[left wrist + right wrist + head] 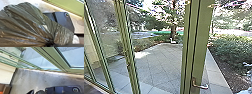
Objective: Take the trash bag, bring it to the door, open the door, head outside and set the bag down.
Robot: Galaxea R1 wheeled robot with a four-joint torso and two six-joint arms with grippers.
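Note:
The dark trash bag (27, 22) hangs in large folds in the left wrist view. Its plastic is drawn together at my left gripper (49, 43), which is shut on it. In the head view, the green-framed glass door (201, 45) stands in front of me, with a metal lever handle (201, 86) low on its upright. Green door frames (52, 58) and glass also show in the right wrist view. Dark parts of my right gripper (39, 92) show there, with no door handle beside them.
Beyond the glass lies a paved yard (159, 60), with a tree (173, 30) at its far end and bushes (231, 50) to the right. More green-framed glass panels (102, 50) stand at the left. The indoor floor (31, 78) runs up to the sill.

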